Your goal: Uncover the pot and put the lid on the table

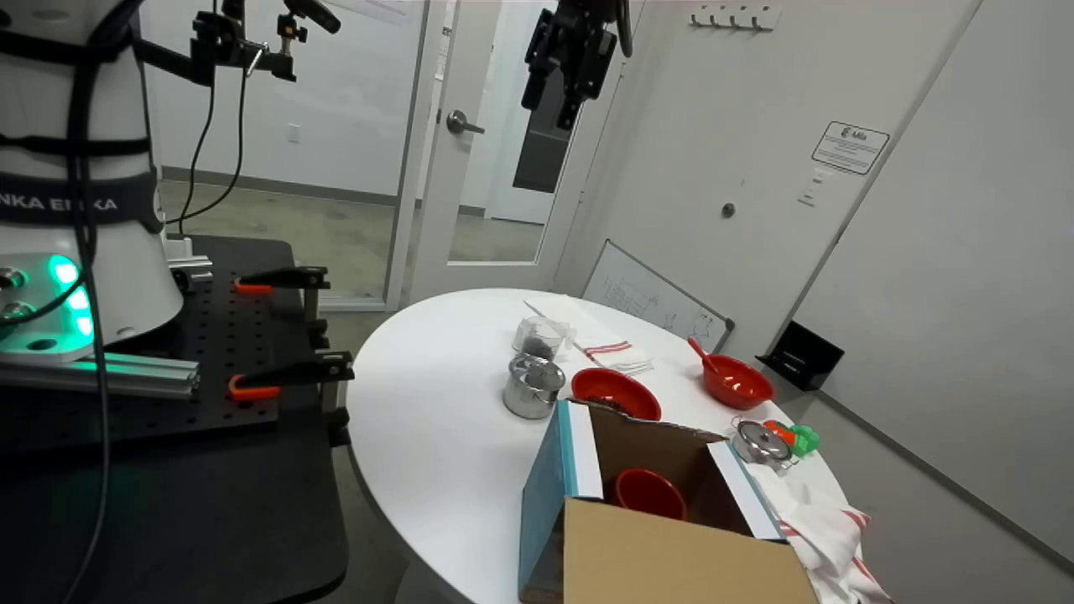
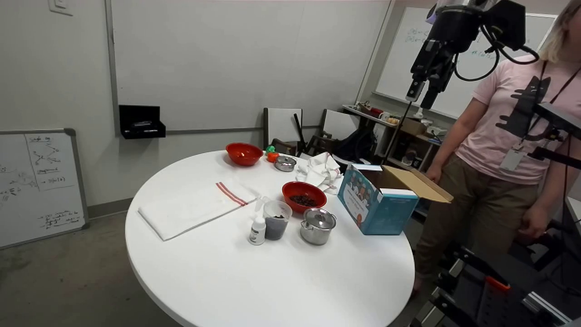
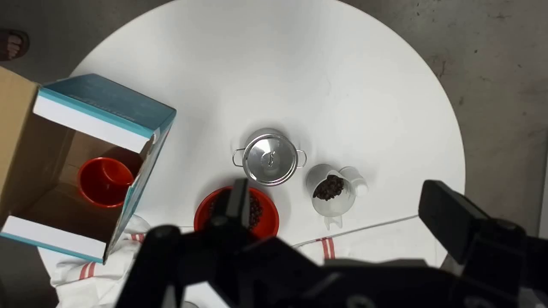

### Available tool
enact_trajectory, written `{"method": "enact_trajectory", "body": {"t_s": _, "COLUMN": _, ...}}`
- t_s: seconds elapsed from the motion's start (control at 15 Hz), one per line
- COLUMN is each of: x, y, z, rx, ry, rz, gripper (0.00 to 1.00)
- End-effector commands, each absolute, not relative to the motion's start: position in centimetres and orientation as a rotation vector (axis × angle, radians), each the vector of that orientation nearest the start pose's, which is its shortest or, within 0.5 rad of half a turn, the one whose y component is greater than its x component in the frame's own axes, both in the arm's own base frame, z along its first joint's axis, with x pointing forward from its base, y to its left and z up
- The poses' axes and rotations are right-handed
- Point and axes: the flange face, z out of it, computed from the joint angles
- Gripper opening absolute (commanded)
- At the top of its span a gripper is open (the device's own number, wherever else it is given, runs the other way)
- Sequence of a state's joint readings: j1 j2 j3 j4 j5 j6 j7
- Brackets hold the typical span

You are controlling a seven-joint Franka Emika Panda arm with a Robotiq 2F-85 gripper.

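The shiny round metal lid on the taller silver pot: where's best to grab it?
Probably by the thin looped metal handle atop the lid: it stands up, uncovered. Bring the open black gripper straight down from above, closing across the loop.

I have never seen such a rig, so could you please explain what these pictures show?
The machine is a robot arm, ending in a two-fingered gripper. Two pictures were taken from different places outside it; the third was taken from its wrist, looking down. On the round white table stand a silver pot with its lid on, a red bowl and a clear cup, both holding dark beans, a white bottle and an open box, among other things. The gripper is open and holds nothing. A person stands nearby, in an exterior view.
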State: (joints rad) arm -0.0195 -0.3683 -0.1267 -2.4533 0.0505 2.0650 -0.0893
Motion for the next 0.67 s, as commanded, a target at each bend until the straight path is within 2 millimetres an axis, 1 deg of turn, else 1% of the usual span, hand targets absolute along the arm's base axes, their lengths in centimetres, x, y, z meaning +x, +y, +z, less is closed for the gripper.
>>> {"method": "enact_trajectory", "body": {"t_s": 0.0, "x": 42.0, "y": -6.0, "z": 43.1, "rx": -3.048, "ry": 0.111, "rz": 0.021, "gripper": 1.0}}
{"method": "enact_trajectory", "body": {"t_s": 0.4, "x": 42.0, "y": -6.0, "z": 43.1, "rx": -3.048, "ry": 0.111, "rz": 0.021, "gripper": 1.0}}
{"method": "enact_trajectory", "body": {"t_s": 0.53, "x": 42.8, "y": -5.3, "z": 42.5, "rx": -3.069, "ry": 0.162, "rz": 0.105, "gripper": 1.0}}
{"method": "enact_trajectory", "body": {"t_s": 0.6, "x": 43.5, "y": -4.6, "z": 42.2, "rx": -3.055, "ry": 0.189, "rz": 0.083, "gripper": 1.0}}
